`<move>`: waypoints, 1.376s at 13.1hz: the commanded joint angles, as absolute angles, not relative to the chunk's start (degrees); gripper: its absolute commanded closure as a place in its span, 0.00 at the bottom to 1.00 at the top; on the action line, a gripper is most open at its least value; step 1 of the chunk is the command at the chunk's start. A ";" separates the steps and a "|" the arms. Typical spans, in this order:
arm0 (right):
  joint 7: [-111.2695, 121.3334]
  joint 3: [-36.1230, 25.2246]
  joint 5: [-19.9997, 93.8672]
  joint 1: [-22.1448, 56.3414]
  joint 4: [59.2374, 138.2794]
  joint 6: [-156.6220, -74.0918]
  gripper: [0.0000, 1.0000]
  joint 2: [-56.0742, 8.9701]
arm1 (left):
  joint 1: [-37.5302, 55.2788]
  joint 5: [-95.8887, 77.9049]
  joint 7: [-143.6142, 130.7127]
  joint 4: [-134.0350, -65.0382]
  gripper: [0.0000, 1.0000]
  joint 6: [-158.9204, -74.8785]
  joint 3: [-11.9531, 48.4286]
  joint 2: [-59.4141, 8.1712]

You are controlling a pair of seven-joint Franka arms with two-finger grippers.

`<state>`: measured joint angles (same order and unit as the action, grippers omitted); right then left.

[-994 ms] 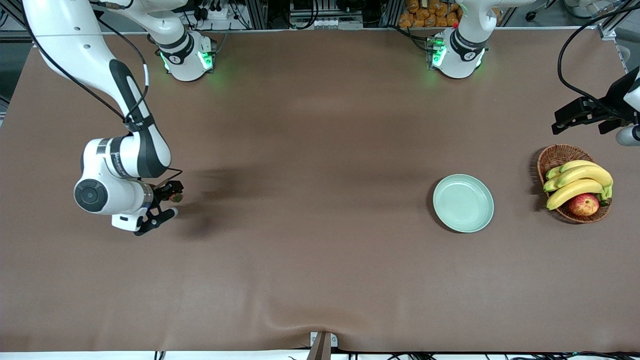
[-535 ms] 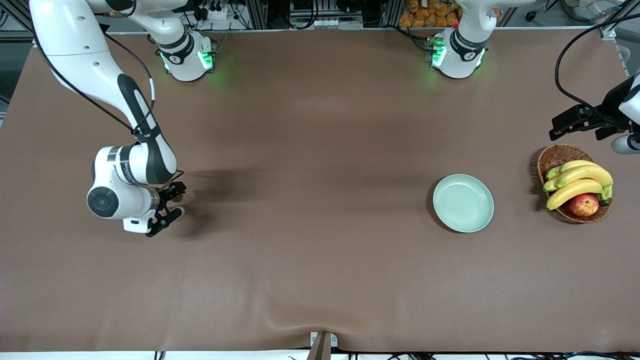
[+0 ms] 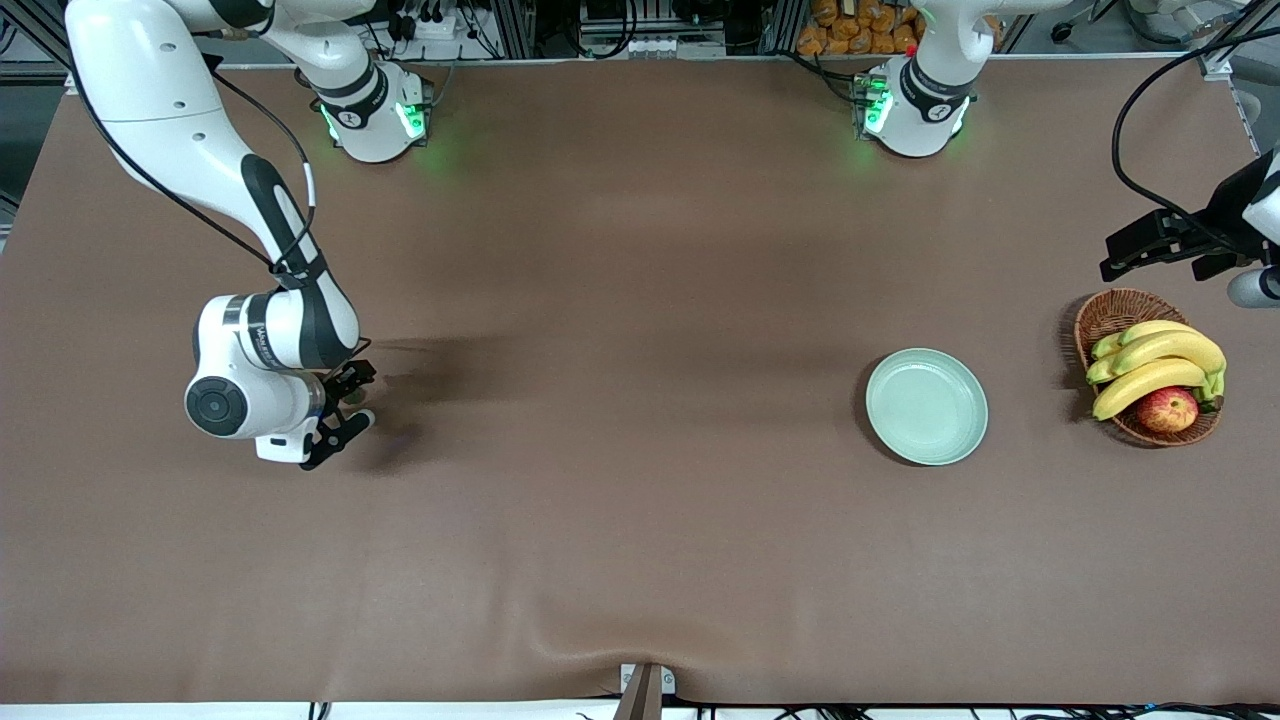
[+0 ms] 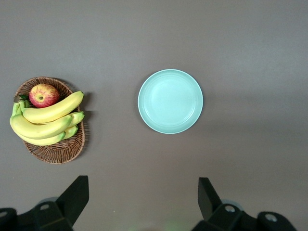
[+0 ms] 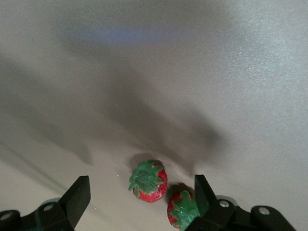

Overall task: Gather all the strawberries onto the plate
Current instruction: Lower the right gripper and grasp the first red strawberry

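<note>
Strawberries, two of them [image 5: 148, 181] [image 5: 183, 210], lie on the brown table [image 3: 640, 500] under the right gripper [image 3: 345, 408], whose fingers are spread wide around them, one berry touching a fingertip [image 5: 202, 188], while the left gripper [image 3: 1160, 245] waits spread wide above the basket [image 3: 1105, 310], beside the empty plate [image 3: 927, 406].

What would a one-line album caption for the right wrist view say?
Open right end effector hovers low over two strawberries lying side by side on the brown table.
</note>
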<state>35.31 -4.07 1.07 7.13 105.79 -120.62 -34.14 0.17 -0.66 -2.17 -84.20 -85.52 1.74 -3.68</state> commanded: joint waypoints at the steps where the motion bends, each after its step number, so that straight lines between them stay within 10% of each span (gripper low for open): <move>1: 37.79 -3.87 1.58 6.86 106.79 -122.52 0.36 -34.01 | 0.00 -2.11 -1.84 -84.29 0.00 -85.87 1.49 -3.25; 10: 37.09 -2.91 1.84 7.03 105.74 -124.98 0.99 -34.19 | 0.35 -2.20 -2.02 -84.64 0.00 -88.77 1.67 -4.13; 18: 12.44 0.44 20.20 23.44 96.51 -128.21 1.00 -37.08 | 0.17 -3.51 -1.76 -85.61 0.00 -88.94 1.93 -3.34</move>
<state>19.62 1.10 16.98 18.60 99.48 -126.35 -34.77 0.34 -1.26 -2.17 -84.78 -88.16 1.95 -4.28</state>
